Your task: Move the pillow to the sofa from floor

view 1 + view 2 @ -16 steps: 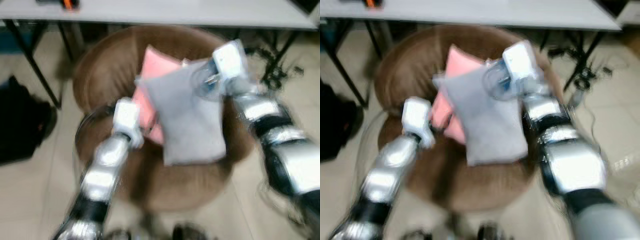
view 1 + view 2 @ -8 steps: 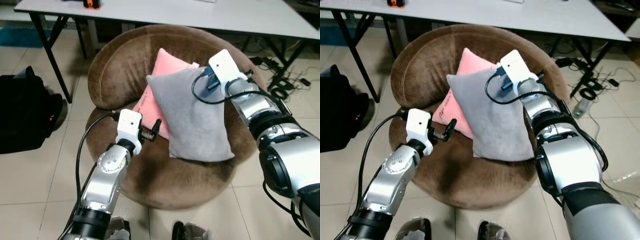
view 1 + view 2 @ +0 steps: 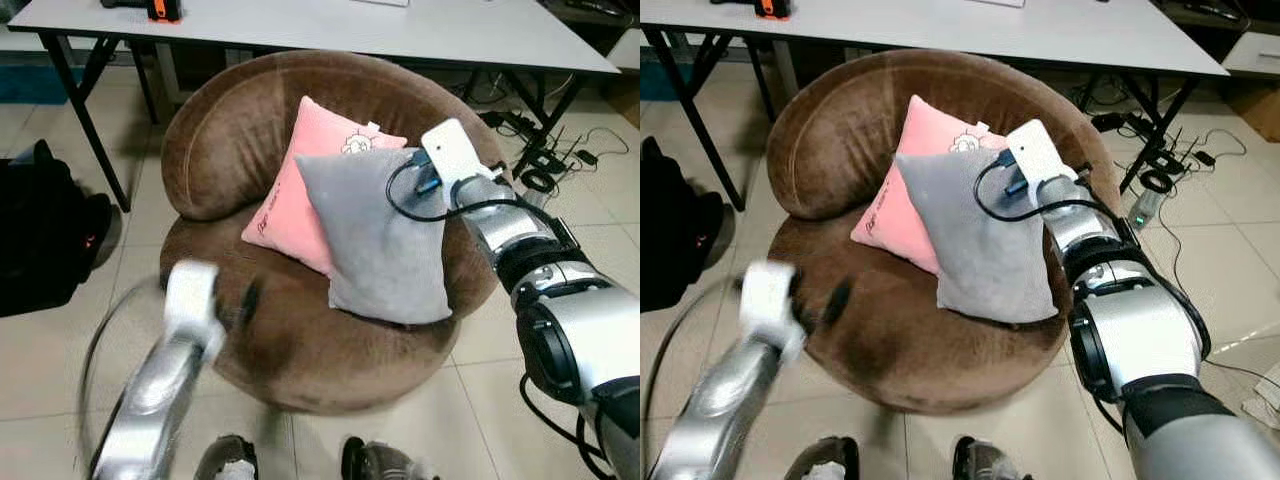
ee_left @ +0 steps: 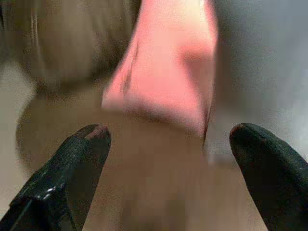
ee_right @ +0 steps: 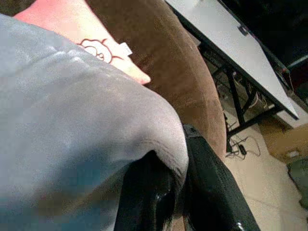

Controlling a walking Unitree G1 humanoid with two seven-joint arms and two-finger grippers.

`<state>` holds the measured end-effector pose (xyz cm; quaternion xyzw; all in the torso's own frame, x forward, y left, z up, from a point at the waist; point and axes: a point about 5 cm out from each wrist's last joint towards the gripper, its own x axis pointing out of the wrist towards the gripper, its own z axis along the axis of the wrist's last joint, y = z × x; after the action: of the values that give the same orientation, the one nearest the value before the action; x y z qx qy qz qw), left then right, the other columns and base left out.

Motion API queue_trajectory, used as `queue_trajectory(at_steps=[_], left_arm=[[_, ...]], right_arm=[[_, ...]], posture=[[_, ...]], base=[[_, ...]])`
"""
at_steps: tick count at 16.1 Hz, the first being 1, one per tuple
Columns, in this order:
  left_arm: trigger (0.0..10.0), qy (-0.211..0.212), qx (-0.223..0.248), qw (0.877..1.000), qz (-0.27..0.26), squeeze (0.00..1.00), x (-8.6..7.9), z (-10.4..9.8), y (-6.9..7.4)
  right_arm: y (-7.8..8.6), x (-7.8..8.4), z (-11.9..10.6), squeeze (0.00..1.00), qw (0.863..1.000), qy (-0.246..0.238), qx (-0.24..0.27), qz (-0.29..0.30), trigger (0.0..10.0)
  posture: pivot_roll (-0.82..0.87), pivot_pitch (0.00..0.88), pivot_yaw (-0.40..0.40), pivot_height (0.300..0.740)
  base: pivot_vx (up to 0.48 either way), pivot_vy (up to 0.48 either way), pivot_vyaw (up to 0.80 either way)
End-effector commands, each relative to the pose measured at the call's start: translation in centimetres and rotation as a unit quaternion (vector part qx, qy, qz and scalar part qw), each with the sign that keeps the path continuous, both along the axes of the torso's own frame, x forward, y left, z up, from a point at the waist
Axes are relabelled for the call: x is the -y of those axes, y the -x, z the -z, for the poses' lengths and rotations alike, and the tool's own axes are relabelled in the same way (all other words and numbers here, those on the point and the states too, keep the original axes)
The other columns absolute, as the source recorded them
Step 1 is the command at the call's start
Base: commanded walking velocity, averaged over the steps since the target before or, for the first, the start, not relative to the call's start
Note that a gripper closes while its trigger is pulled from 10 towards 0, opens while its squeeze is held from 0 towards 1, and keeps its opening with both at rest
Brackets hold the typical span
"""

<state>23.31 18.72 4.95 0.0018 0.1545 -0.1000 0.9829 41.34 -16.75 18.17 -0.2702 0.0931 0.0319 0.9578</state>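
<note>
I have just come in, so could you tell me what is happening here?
The robot is placing a grey pillow on the brown sofa. The right gripper pinches the pillow's upper corner, and the pillow leans against a pink pillow on the seat. The left gripper is open, in front of the sofa, holding nothing.

The round brown velvet sofa's (image 3: 300,340) front seat edge lies bare; the grey pillow (image 3: 380,240) and pink pillow (image 3: 300,190) crowd its back rim.

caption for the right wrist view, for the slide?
Right hand pinching the grey pillow's corner on the brown sofa, pink pillow behind.
</note>
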Motion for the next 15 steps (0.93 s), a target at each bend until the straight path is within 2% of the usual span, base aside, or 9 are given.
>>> queue_trajectory(at_steps=[1,2,4,6,7,8,15], left_arm=[[10.0,0.006,-0.013,1.000,0.013,0.00,0.4,1.0,0.9],[10.0,0.008,-0.010,1.000,0.009,0.00,0.4,0.9,1.1],[10.0,0.015,0.024,1.000,0.011,0.00,0.6,-1.3,0.2],[10.0,0.015,0.040,0.999,0.024,0.00,1.0,-2.4,-0.3],[10.0,0.012,0.045,0.999,0.026,0.00,1.1,-2.5,-0.3],[10.0,0.011,0.050,0.998,0.027,0.00,1.1,-2.6,-0.4],[10.0,0.002,0.061,0.997,0.037,0.00,1.9,-3.3,-0.6]], right_arm=[[-0.1,0.6,-0.6,0.00,1.000,-0.016,0.009,0.017,10.0],[-0.2,0.5,-0.7,0.00,1.000,-0.016,0.011,0.015,10.0],[-0.2,0.1,-0.8,0.00,1.000,-0.015,0.012,0.010,10.0],[-0.2,-0.2,-0.5,0.00,1.000,-0.013,0.009,0.009,10.0],[-0.1,-0.3,-0.4,0.30,1.000,-0.012,0.010,0.011,10.0],[-0.1,-0.3,-0.4,1.00,1.000,-0.018,0.012,0.012,10.0],[-0.1,-0.6,0.0,1.00,1.000,-0.002,0.002,0.008,10.0]], posture=[[0.18,0.170,-0.108,0.740],[0.18,0.170,-0.108,0.740],[0.20,0.170,-0.111,0.740],[0.22,0.167,-0.117,0.740],[0.22,0.167,-0.117,0.740],[0.22,0.168,-0.119,0.740],[0.23,0.187,-0.128,0.740]], base=[[0.000,0.000,0.00],[0.000,0.000,0.00],[0.000,0.000,0.00],[0.000,0.000,0.00],[0.000,0.000,0.00],[0.000,0.000,0.00],[0.000,0.000,0.00]])
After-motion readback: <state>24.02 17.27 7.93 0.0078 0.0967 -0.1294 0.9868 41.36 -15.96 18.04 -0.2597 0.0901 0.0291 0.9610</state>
